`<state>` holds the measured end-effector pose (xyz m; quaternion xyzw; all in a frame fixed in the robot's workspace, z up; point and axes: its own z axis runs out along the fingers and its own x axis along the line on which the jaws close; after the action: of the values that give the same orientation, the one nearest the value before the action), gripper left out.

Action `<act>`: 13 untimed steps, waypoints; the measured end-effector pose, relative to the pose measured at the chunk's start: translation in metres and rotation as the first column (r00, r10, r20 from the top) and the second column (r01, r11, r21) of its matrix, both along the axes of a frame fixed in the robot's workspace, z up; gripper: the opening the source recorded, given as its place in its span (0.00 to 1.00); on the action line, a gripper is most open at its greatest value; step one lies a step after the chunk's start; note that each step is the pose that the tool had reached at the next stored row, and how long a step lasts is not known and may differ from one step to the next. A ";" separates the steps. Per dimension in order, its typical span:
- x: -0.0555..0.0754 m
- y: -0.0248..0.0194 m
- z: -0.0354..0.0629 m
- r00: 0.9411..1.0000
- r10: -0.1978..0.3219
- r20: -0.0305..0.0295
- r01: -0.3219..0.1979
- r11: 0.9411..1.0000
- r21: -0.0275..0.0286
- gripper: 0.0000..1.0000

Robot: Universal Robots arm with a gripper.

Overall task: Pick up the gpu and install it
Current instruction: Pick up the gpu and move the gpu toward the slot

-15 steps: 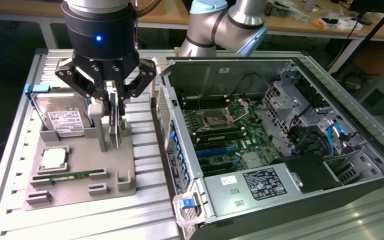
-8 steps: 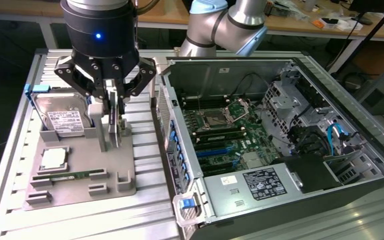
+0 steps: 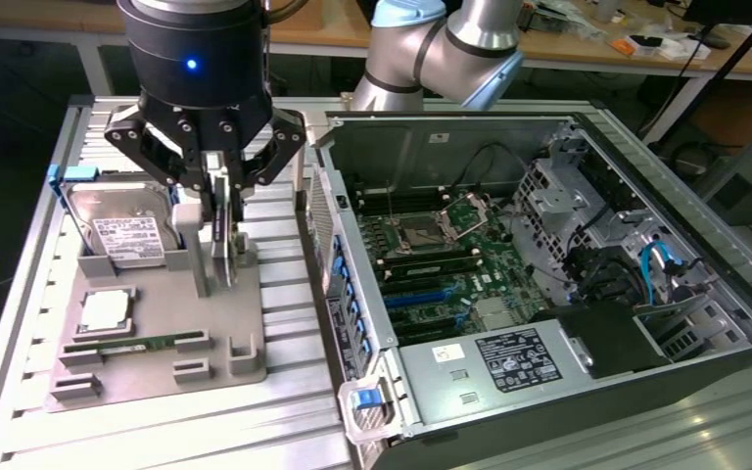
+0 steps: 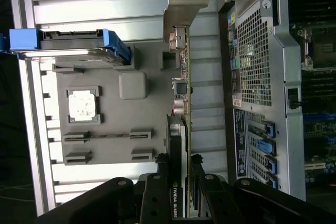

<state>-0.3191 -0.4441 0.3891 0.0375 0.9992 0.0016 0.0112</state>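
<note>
The gpu [image 3: 227,247] is a thin dark card standing on edge over the grey parts holder [image 3: 167,318]. My gripper [image 3: 219,211] comes down from above and is shut on the card's upper edge, one finger on each face. In the wrist view the gpu [image 4: 181,93] runs edge-on away from my gripper [image 4: 178,169], and its silvery bracket [image 4: 181,9] is at the far end. Black fingers [image 4: 159,179] press on both sides of it. Whether the card's lower edge still touches the holder, I cannot tell.
On the holder [image 4: 113,114] sit a silver hard drive in a blue frame [image 3: 121,230], a square chip [image 3: 105,311] and a green memory stick [image 3: 134,345]. The open computer case [image 3: 689,245] lies at the exterior view's right, motherboard [image 3: 435,250] facing up with blue slots [image 3: 415,294].
</note>
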 end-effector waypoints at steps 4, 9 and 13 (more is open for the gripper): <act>0.000 0.0000 0.0015 1.000 0.000 -0.001 0.000 1.000 0.000 0.27; 0.000 -0.0001 0.0030 1.000 0.000 -0.002 0.000 1.000 0.000 0.27; 0.000 -0.0001 0.0040 1.000 0.000 -0.003 0.000 1.000 0.000 0.27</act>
<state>-0.3191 -0.4442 0.3931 0.0375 0.9992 0.0015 0.0096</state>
